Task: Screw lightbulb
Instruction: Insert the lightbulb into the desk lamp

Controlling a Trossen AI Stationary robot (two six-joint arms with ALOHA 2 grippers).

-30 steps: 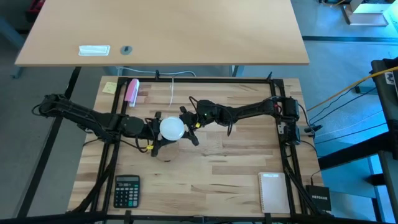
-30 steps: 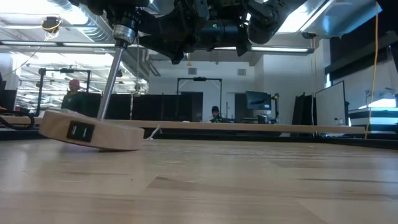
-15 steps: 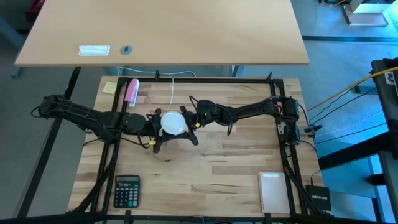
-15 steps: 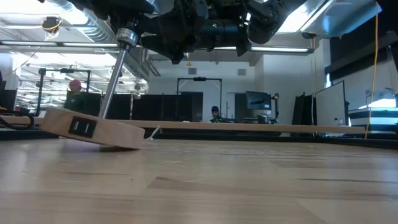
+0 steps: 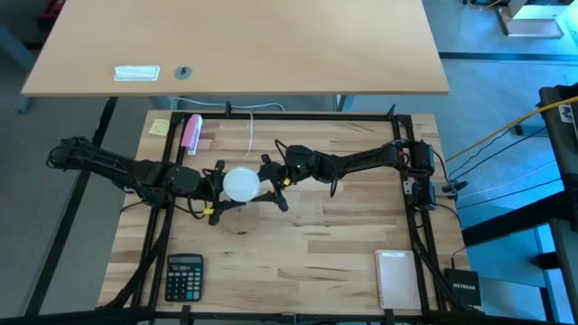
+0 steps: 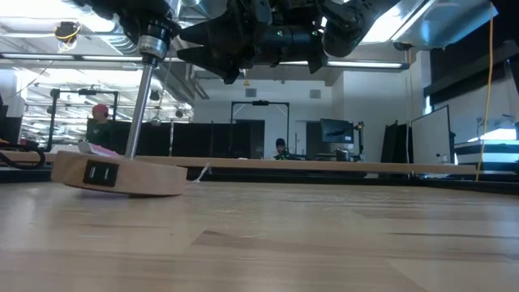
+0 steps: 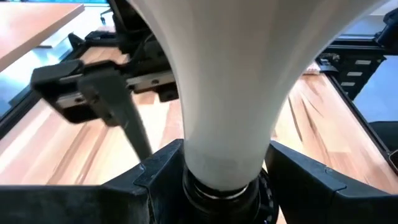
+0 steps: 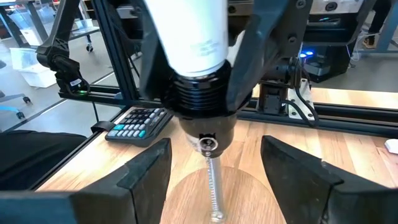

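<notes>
The white lightbulb [image 5: 241,184] sits in the black socket [image 8: 199,106] of a small lamp. A thin metal rod [image 6: 139,105] runs from the socket down to a round wooden base [image 6: 122,177], which rests slightly tipped on the table. My left gripper [image 5: 228,188] reaches in from the table's left and is shut on the bulb's lower end. My right gripper [image 5: 271,183] faces it from the right and is open. Its fingers [image 8: 146,174] stand apart on either side of the rod [image 8: 213,180], below the socket, and touch nothing. My left gripper pinches the bulb's narrow neck [image 7: 227,163] between its two fingers [image 7: 158,177], right where the neck enters the black socket. The fingers come nearly level from the table's left and lie across the upright neck. The bulb stands globe up, with the rod and base below.
A calculator [image 5: 184,276] lies at the near left and a notebook [image 5: 398,278] at the near right. A pink object [image 5: 191,133], a yellow note [image 5: 160,127] and a white cable [image 5: 250,131] lie at the far side. People show in the room behind.
My left gripper has drawn the bulb and socket a little toward the table's left edge. The rod had leaned and the wooden base had tipped up on one edge half a second ago. The base has now settled back a little but is still tipped. My right arm has stayed in place.
</notes>
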